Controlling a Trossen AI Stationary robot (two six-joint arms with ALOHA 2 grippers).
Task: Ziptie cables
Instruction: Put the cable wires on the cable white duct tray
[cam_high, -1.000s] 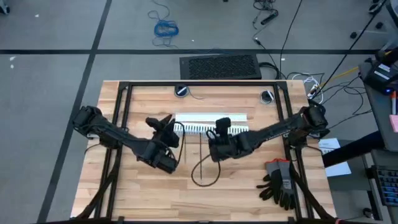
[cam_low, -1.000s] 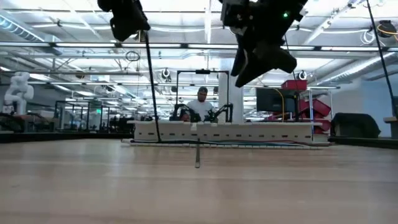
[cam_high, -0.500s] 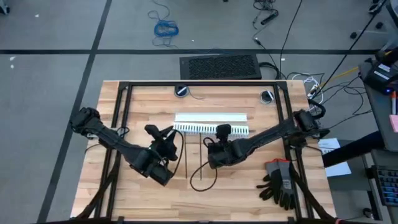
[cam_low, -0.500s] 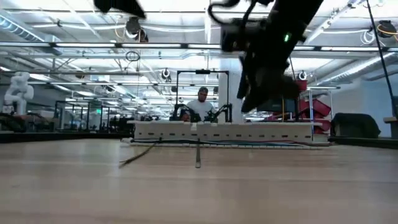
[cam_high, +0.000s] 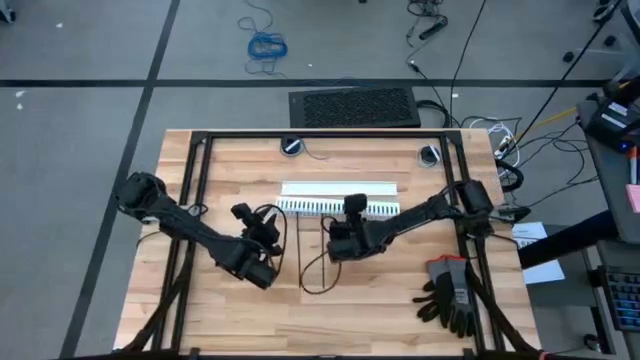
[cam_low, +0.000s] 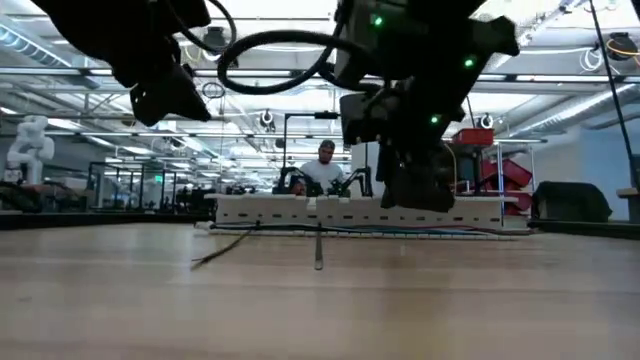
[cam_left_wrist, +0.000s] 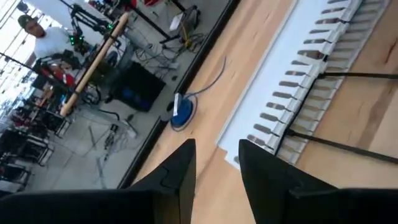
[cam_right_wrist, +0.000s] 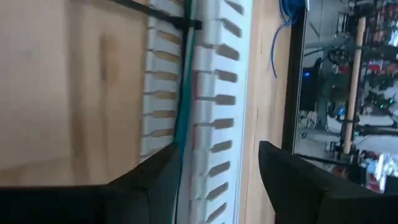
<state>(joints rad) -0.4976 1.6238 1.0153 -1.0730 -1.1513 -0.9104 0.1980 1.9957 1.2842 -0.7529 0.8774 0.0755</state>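
A white slotted duct (cam_high: 340, 190) lies across the table's middle. A greenish-blue cable (cam_right_wrist: 184, 81) runs along inside it. Two thin dark zipties stick into the duct's near slots (cam_left_wrist: 292, 132). One ziptie (cam_high: 284, 240) lies straight toward the near edge. The other (cam_high: 322, 268) also lies nearly straight on the wood. My left gripper (cam_left_wrist: 217, 162) hovers open just near of the duct's left end (cam_high: 268, 218). My right gripper (cam_right_wrist: 217, 168) hovers open over the duct's middle (cam_high: 352, 208), its fingers on either side of the duct in its wrist view. Neither gripper holds anything.
Black gloves (cam_high: 450, 295) lie at the near right. Two small round fittings (cam_high: 292, 146) (cam_high: 429, 155) sit at the far edge, inside a black frame (cam_high: 320, 133). A person (cam_low: 322, 170) sits beyond the table. Bare wood lies near of the zipties.
A ziptie that ran up from the duct to my left gripper has dropped flat on the table, its far end still at the duct. Both grippers have come down. The loop of my right arm's cable has shifted slightly toward the left.
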